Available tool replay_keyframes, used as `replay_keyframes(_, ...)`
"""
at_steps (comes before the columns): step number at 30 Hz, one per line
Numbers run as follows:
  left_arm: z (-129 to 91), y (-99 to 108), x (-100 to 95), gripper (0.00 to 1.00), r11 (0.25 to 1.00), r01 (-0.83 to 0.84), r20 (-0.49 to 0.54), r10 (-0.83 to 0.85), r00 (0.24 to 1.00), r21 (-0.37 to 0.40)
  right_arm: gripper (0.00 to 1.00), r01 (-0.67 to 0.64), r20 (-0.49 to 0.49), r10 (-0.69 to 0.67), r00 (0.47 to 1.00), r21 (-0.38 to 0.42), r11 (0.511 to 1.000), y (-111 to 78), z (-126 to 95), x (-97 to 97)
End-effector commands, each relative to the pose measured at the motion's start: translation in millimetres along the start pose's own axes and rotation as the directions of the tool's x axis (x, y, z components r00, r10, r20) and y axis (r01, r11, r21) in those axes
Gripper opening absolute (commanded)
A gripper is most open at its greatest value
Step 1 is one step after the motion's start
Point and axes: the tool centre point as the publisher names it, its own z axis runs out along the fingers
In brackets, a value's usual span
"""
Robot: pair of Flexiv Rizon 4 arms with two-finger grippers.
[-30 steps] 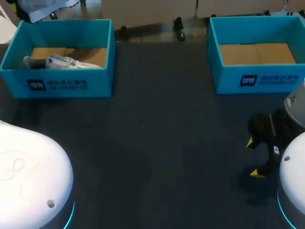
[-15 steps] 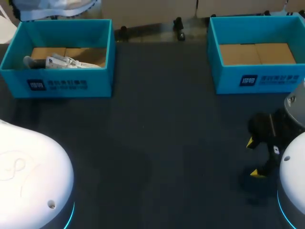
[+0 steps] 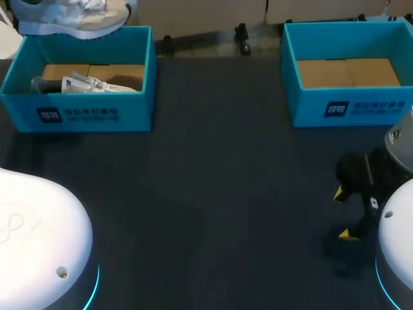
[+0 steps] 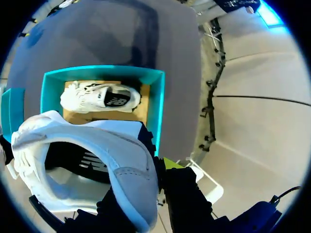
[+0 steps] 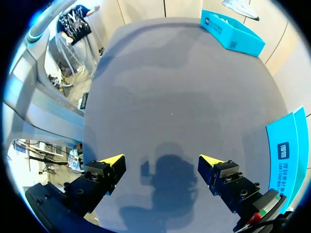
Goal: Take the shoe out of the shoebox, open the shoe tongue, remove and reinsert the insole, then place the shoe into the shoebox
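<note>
Shoe (image 4: 124, 155), white, hangs in the left gripper (image 4: 148, 177), raised over the far side of the left shoebox (image 3: 84, 115). The fingers pinch its heel wall from 2 sides (only 1 yellow tip shows past the heel). There are 2 shoes: the second shoe (image 3: 90, 84) lies inside that box on brown cardboard. There are 2 teal boxes on the dark table (image 3: 219, 194), with the right shoebox (image 3: 348, 110) well apart from the left one. The right gripper (image 5: 160, 162) hovers low over the table with its fingers spread.
</note>
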Motion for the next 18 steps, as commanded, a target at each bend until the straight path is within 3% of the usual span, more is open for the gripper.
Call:
replay_keyframes(1,10,-2,-2.2,0.00,1.000,-0.010,-0.010,0.010,1.000,-0.020,1.00,0.000,0.004,0.000,1.000,0.001,1.000,-0.4,0,1.9)
replay_keyframes(18,49,-1,-13.5,0.00,0.996,-0.093,-0.008,0.093,0.996,-0.009,1.00,0.000,0.004,0.000,1.000,0.001,1.000,-0.4,0,1.9)
